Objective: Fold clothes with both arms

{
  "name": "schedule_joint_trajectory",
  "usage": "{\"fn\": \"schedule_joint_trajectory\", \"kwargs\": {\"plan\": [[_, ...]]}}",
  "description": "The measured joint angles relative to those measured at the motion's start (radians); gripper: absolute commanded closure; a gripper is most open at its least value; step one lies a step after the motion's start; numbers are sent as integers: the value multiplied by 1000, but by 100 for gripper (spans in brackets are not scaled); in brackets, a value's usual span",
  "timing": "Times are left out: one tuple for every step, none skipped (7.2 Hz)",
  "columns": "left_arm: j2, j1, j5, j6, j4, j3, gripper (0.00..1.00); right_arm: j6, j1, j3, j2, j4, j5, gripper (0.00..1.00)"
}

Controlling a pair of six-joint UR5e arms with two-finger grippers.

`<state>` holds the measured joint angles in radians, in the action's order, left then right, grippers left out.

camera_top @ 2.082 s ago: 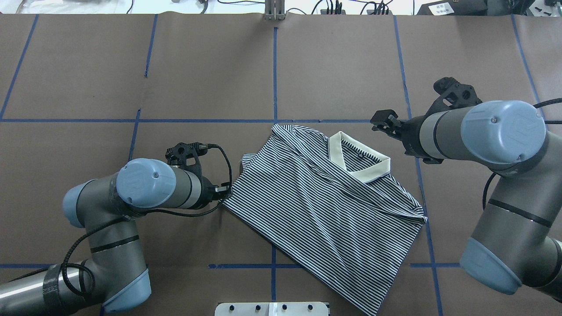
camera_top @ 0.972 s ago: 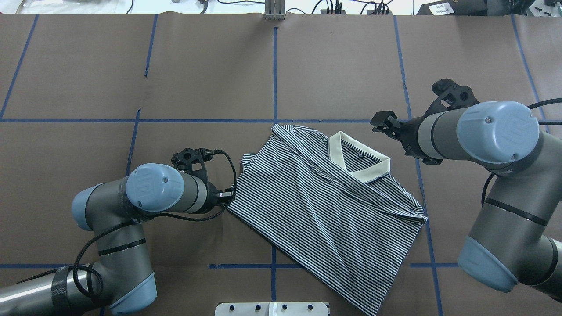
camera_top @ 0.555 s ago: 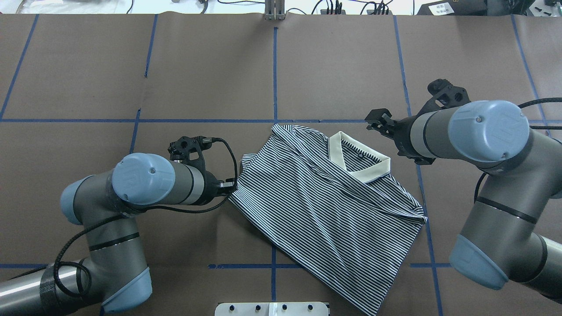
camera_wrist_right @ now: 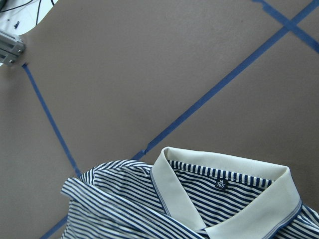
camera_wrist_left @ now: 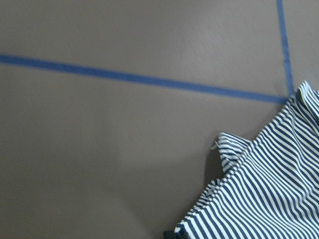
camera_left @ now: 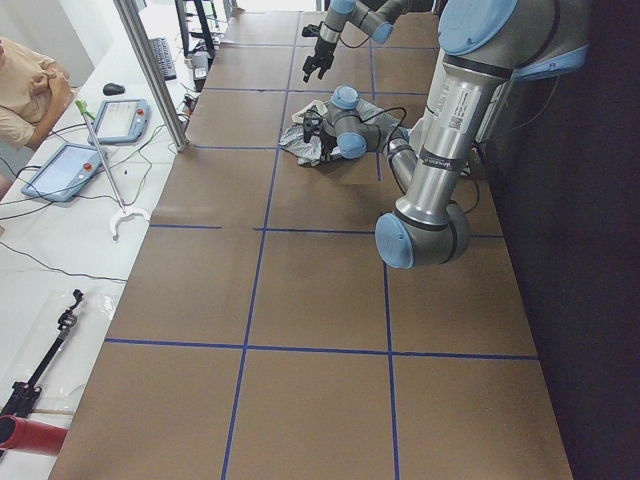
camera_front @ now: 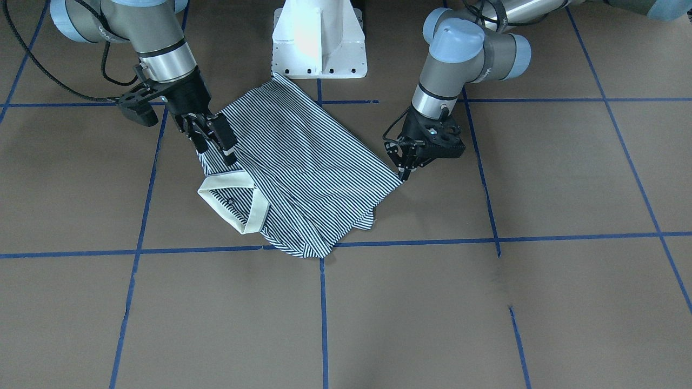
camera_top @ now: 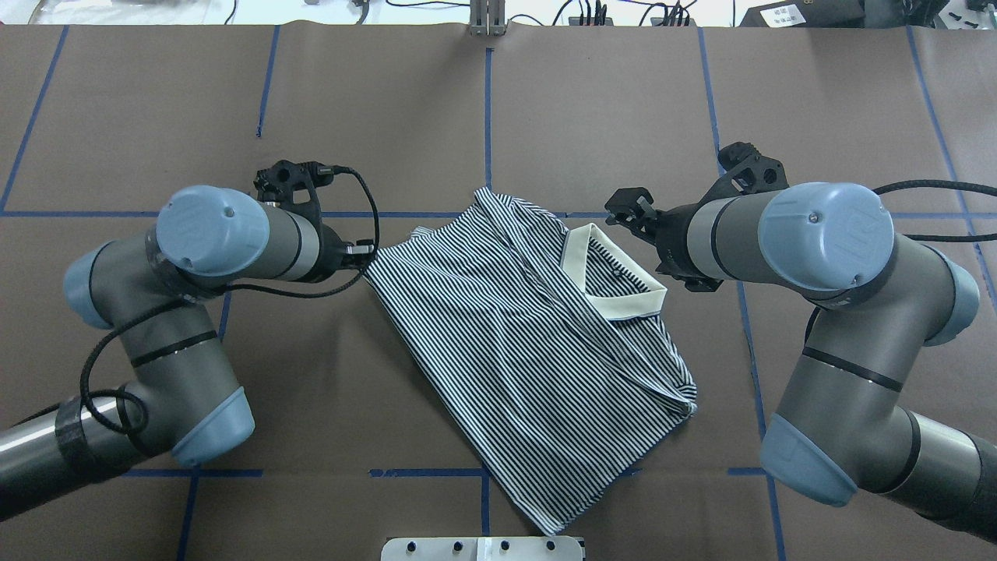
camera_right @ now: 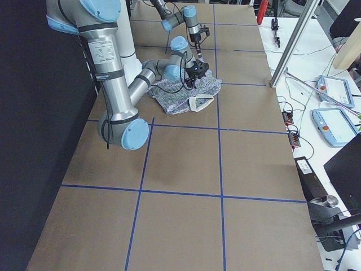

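Navy-and-white thin-striped polo shirt (camera_top: 514,351) lies creased, diamond-shaped, with smooth cream collar (camera_top: 623,306).

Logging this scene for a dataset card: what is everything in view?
polo shirt: one, navy-and-white stripes with cream collar, partly folded, mid-table
table: one, brown cover with blue tape grid
pedestal base: one, white, at the table's robot-side edge
tablets: two, blue-framed, on the white side bench
operator: one, beige top, beside that bench
left arm: one, grey with blue caps; left gripper, black, shut on a shirt corner
right arm: one, same colours; right gripper, black, over the shirt near the collar
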<state>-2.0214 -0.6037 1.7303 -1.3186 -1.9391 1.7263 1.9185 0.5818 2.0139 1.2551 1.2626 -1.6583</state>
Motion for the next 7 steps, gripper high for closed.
{"fn": "schedule_joint_trajectory", "kwargs": {"plan": [[-45,-54,0,10,-68,-112,100,12,-8,2,-1,-32,2,0],[-121,-104,-5,33,-169,-275,100,17,-13,4,-1,-45,2,0],[-206,-147,-12,74,-251,-431,100,18,-16,6,-3,-50,1,0],[-288,-177,-26,110,-309,-562,100,19,-19,7,-10,-53,2,0],[-356,-194,-48,127,-363,-670,89,19,-26,6,-21,-53,4,0],[-394,-201,-62,131,-401,-734,69,16,-41,-1,-32,-53,6,0],[-405,-202,-65,132,-427,-759,62,9,-60,-20,-48,-52,9,0]]}}
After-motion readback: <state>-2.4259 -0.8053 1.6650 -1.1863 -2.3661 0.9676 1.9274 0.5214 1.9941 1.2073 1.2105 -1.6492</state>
